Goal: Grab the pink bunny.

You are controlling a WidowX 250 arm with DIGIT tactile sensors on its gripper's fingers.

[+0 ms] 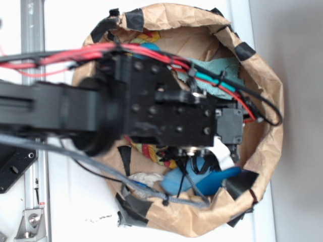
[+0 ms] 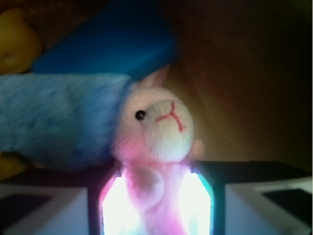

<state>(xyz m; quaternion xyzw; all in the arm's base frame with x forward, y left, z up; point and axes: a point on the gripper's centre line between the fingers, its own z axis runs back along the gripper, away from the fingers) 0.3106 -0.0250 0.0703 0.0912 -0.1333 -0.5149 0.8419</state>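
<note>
In the wrist view the pink bunny fills the middle: pale face, one dark eye, a red stitched mouth, one ear pointing up. Its body hangs down between the two lit pads of my gripper. The jaws stand on either side of the body and press against it just below the head. In the exterior view the black arm reaches into the paper bag and covers both the gripper and the bunny.
A fuzzy light-blue plush lies against the bunny's right side. A blue sponge block and a yellow toy lie behind it. The brown paper bag wall rings everything, and blue items and cloths lie inside.
</note>
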